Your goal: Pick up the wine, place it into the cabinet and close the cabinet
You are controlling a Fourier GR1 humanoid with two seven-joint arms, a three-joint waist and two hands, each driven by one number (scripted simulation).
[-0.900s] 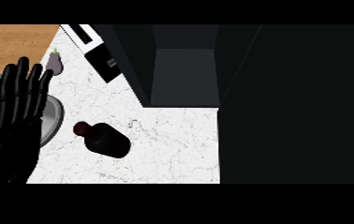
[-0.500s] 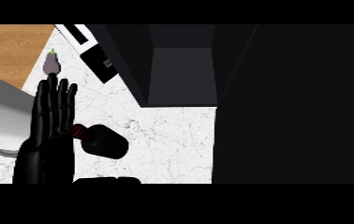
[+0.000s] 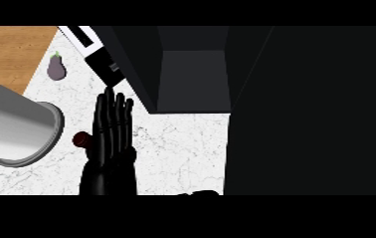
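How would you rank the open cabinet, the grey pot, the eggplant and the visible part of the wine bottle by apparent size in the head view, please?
1. Cabinet
2. Grey pot, cut off by the left edge
3. Eggplant
4. Wine bottle: only its red end shows beside the left hand, so its true rank is unsure.

You can see only a small dark red end of the wine bottle (image 3: 80, 139); the rest lies under the black left hand (image 3: 110, 132), so you cannot tell whether that hand touches it. The grey pot (image 3: 26, 130) is cut off by the left edge. A dark shape (image 3: 198, 193) at the lower edge is too little to identify. The open black cabinet's (image 3: 195, 77) inside runs past the top.
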